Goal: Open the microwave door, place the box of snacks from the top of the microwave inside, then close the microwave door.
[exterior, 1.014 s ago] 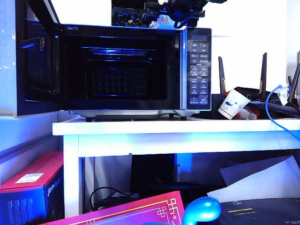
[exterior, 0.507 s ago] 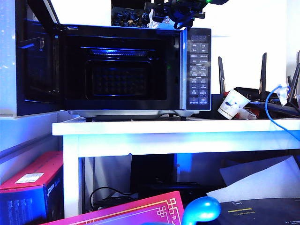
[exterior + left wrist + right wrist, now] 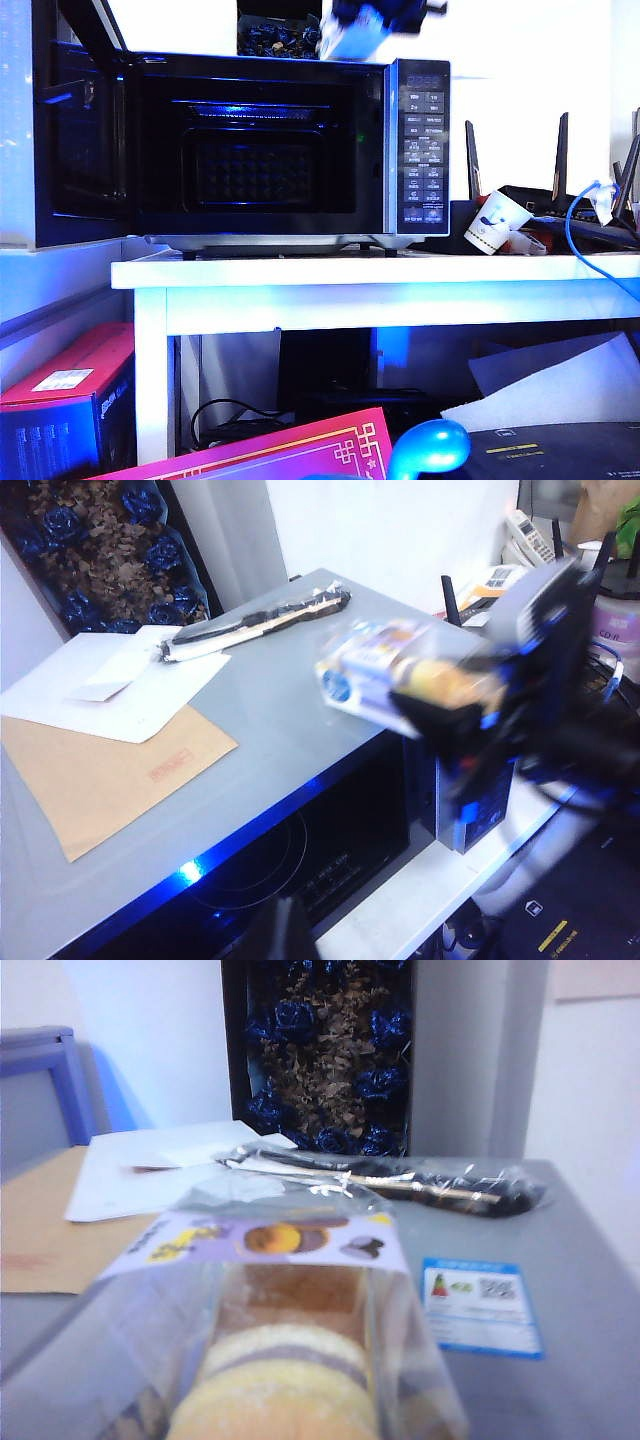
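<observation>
Right gripper (image 3: 375,18) is hanging above the top right of the microwave (image 3: 270,145), clamped on the box of snacks (image 3: 290,1330), which fills the near part of the right wrist view as a clear, pale-yellow package with a yellow-marked label. In the left wrist view the box of snacks (image 3: 390,675) is showing blurred and clear of the grey microwave top (image 3: 250,740), carried with its long axis running out ahead of the gripper. The relation the next move turns on: the open cavity (image 3: 255,150) is lying directly below and in front of the held box, so the package most likely has to come forward over the top's front edge, then down and back in.

Left gripper is showing only as dark, blurred fingertips at the bottom middle of the left wrist view; by the record its jaws are together, and its wrist camera is looking on from the side.

Farther back on the microwave top, a brown envelope (image 3: 100,770), white paper (image 3: 120,680) and a bagged dark utensil (image 3: 400,1182) are lying well apart from the box. The microwave door (image 3: 75,140) is standing swung fully open at the left.
</observation>
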Controlling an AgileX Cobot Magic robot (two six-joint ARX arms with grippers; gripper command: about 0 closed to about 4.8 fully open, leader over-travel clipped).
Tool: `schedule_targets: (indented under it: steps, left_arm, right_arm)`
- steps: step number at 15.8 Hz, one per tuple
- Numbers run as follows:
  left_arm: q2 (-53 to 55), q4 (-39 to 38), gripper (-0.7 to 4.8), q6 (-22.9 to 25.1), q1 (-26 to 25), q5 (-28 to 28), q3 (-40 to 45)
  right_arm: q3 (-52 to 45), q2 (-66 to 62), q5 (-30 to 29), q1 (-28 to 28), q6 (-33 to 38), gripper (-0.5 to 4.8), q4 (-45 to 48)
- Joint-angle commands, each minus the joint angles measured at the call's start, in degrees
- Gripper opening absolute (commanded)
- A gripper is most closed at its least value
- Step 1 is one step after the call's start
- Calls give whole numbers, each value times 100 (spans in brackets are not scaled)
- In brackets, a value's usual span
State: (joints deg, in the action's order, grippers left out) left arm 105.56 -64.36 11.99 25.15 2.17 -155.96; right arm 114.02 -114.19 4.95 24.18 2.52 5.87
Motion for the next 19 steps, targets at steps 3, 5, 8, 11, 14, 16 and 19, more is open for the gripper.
schedule_targets:
  steps: [3,5,8,11,14,16,19]
  left_arm:
    - [-31,9,-6,2,7,-2,-20]
    - [-31,7,-6,0,7,0,-20]
    - [-31,9,-6,2,7,0,-22]
    - [-31,20,-6,2,7,-2,-20]
    - [-31,63,-6,0,7,0,-22]
    - [-31,59,-6,-2,7,0,-22]
    - [-31,52,-6,-2,7,0,-20]
  right_arm:
    - [44,612,-586,11,-310,242,-472]
    - [42,813,-1141,11,-356,242,-807]
    - [42,876,-2514,11,-407,242,-1043]
    - [31,872,-2953,13,-437,242,-1255]
    - [17,704,-2988,13,-584,242,-1233]
    - [-157,623,-3235,13,-599,242,-1187]
    - [-678,623,-3220,52,-601,242,-920]
